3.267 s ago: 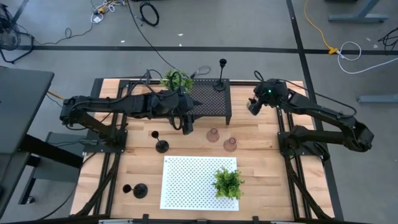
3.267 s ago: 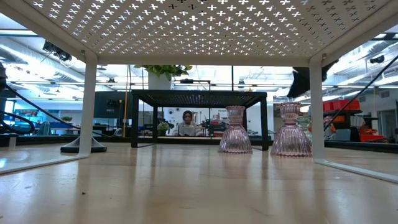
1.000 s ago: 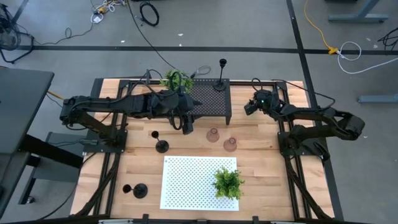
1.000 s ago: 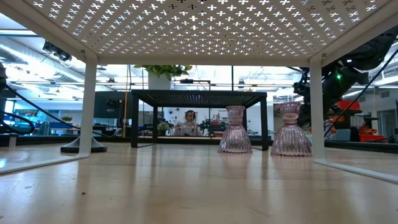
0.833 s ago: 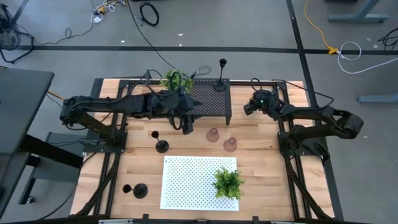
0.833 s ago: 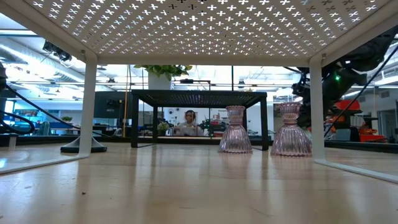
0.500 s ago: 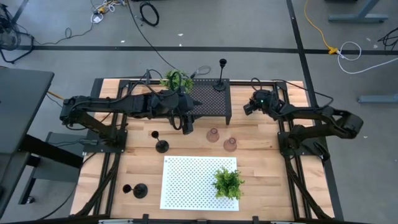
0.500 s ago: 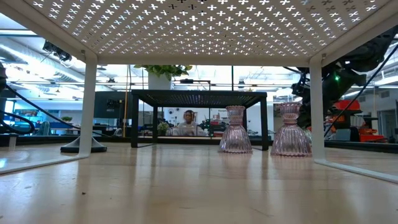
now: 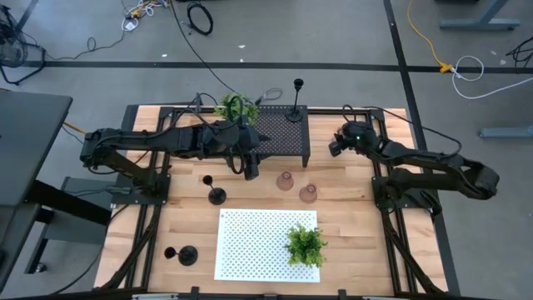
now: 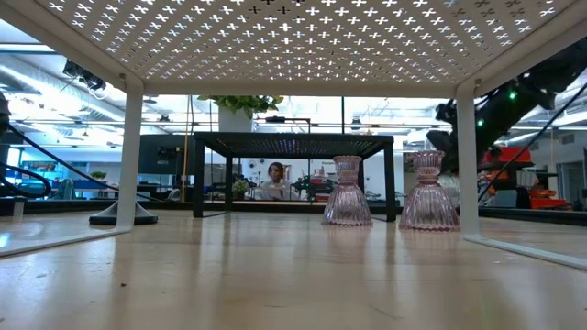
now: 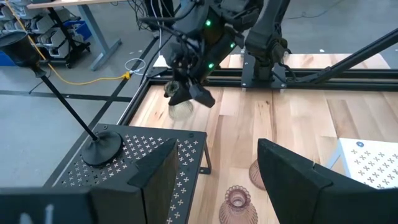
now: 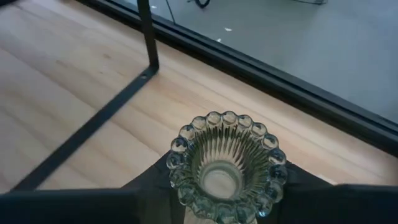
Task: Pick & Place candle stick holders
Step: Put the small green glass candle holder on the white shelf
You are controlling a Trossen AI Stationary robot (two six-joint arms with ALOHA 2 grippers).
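Right gripper (image 9: 336, 147) is clamped on a ribbed glass holder (image 12: 225, 163) with a beaded rim, up off the table just right of the black mesh rack (image 9: 279, 133). Left gripper (image 9: 251, 171) hangs half open and empty by the rack's front edge, near two fluted pink holders (image 9: 285, 181).

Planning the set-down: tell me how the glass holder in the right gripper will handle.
The ribbed glass holder looks rigid and probably heavy for its size. Its glossy beaded rim may slip between the right gripper fingers. Being glass, it likely chips if dropped.

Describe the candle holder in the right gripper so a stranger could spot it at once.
Start at the black mesh rack at the table's far edge, then look just off its right end. There the right gripper holds a squat ribbed glass holder, greenish-clear, unlike the two pink ones.
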